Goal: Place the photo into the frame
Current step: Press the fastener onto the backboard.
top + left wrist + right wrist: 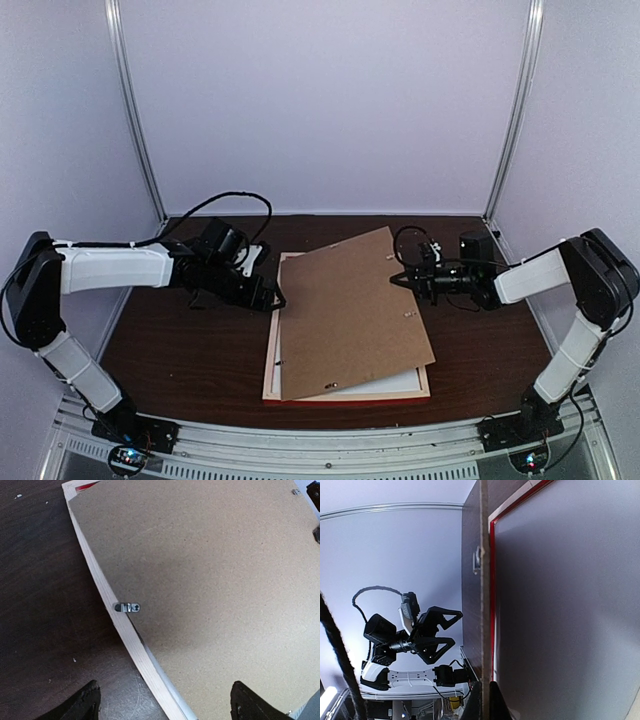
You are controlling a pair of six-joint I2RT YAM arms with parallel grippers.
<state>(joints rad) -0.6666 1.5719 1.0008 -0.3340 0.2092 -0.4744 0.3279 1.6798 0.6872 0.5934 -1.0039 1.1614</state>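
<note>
Across the back of the frame (272, 365), which lies face down (pale wood up, red showing along its inner and outer edges), a brown backing board (350, 310) rests crooked. The board's corners overhang the frame's far and right sides.

The photo cannot be picked out. A white sheet (395, 384) shows inside the frame's near right corner, under the board. Whether it is the print's back or a mat, I cannot tell.

At the frame's right side, the right gripper (402, 279) has its jaws pinched together on the board's thin edge. At the frame's left strip, the left gripper (268, 296) hovers with jaws spread wide and empty, close to a small metal turn-clip (127, 607).

A paper print is probably light, limp and easily creased or smudged. Lying flat, it offers little to grip, so its white margin at a corner seems the safest hold. The board looks stiff and light. The frame's thin strips would likely slide if nudged.

Under the frame is a dark brown table (170, 350), smooth and faintly scuffed. Beyond the frame, plain pale walls (330, 100) close in on three sides.
</note>
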